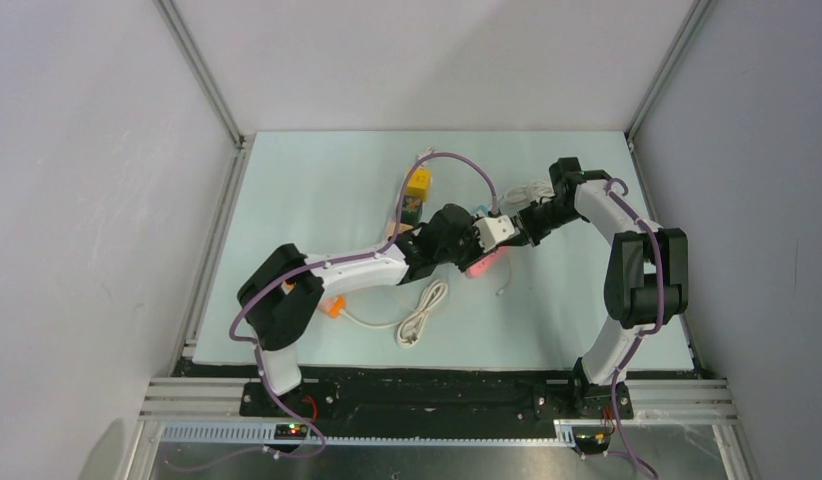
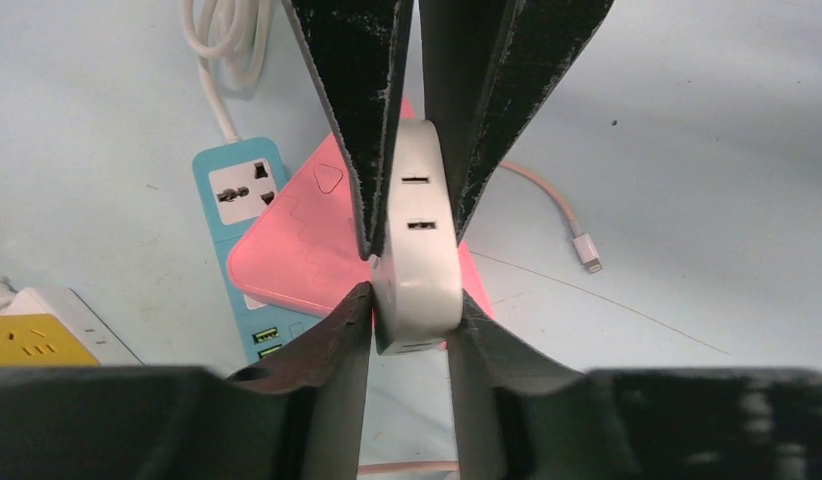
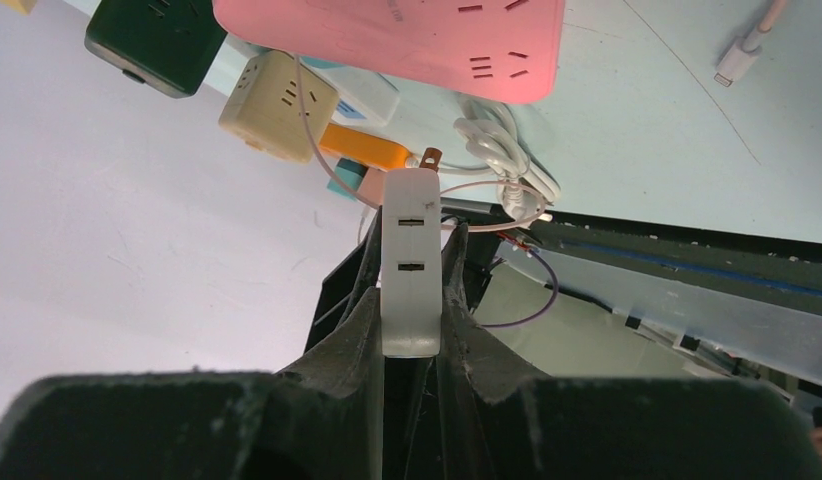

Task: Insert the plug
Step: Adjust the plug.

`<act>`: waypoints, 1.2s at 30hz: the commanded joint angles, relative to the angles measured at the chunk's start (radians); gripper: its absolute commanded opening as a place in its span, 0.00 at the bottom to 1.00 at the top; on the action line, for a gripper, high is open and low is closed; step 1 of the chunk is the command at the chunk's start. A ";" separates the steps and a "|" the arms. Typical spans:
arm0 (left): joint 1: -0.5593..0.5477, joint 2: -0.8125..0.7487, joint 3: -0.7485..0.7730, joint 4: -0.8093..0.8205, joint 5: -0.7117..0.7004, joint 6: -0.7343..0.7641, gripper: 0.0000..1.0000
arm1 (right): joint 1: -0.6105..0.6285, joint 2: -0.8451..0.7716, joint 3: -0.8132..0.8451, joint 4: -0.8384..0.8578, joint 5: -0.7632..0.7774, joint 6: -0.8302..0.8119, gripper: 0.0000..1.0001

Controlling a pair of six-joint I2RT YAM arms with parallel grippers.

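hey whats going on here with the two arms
Both arms are gripping the same white charger. The right end effector is clamped on its sides, and the left end effector pinches the other end, so this looks like a handover or a regrasp. The charger is held up over the pink power strip, and its prongs are not yet in any socket.
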 commanded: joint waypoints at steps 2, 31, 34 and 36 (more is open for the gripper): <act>-0.004 -0.029 0.041 0.032 -0.020 -0.008 0.25 | 0.001 -0.026 0.013 -0.017 -0.010 -0.012 0.00; 0.153 -0.340 0.065 -0.208 0.299 -0.291 0.00 | 0.029 -0.550 -0.277 0.473 -0.037 -0.555 0.85; 0.182 -0.433 0.059 -0.281 0.414 -0.376 0.00 | 0.040 -0.648 -0.386 0.741 -0.153 -0.486 0.85; 0.194 -0.495 0.038 -0.303 0.520 -0.441 0.00 | 0.061 -0.695 -0.412 0.858 -0.221 -0.468 0.86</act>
